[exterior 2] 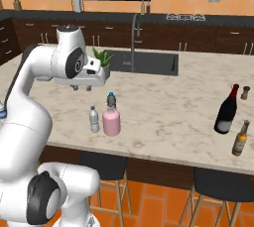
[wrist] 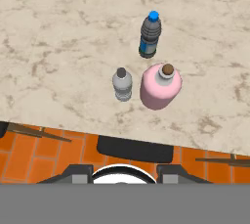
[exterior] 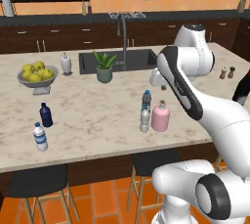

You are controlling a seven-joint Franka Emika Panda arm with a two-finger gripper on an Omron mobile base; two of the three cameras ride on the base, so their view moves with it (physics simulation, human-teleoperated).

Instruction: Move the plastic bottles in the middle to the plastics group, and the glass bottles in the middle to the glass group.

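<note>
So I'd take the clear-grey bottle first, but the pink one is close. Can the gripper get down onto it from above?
Probably yes. The clear-grey bottle stands apart from the pink bottle, with bare counter on its other side.

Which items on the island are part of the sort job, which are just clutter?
Job:
clear-grey water bottle
blue-label water bottle
pink bottle
navy bottle
blue-capped bottle
dark wine bottle

Clutter:
fruit bowl
potted plant
shakers
brown bottle
white dispenser
</note>
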